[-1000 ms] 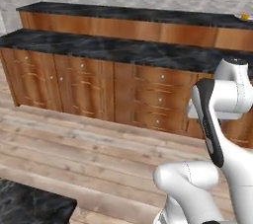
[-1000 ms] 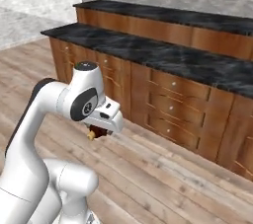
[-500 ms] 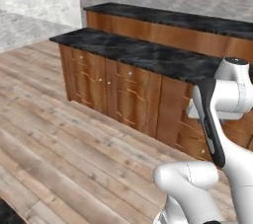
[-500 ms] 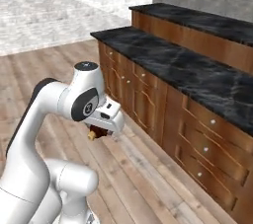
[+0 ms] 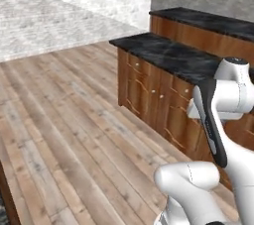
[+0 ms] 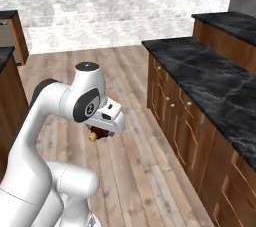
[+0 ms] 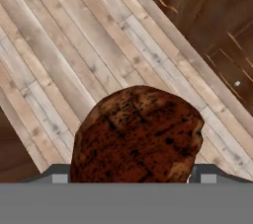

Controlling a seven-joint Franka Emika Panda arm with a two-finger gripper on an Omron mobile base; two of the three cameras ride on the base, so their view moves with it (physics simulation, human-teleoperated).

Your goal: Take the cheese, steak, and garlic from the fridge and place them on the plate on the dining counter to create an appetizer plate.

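Dark reddish-brown, the steak (image 7: 136, 136) sits clamped between the fingers (image 7: 52, 174), which stand wide around its sides; it bulges up past their tips. Steak and fingers (image 6: 98, 134) hang over the wooden plank floor (image 6: 125, 156), well left of the black marble worktop (image 6: 200, 68) on brown cabinets.

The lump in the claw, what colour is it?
The steak is dark reddish-brown, mottled with black specks; the hand view shows it best.

- The white arm (image 6: 45, 116) rises from the base and folds forward at the elbow.
- Its wrist turns downward, above the wood floor (image 6: 125, 86).
- The gripper (image 6: 97, 133) is clamped around the steak (image 7: 136, 136).
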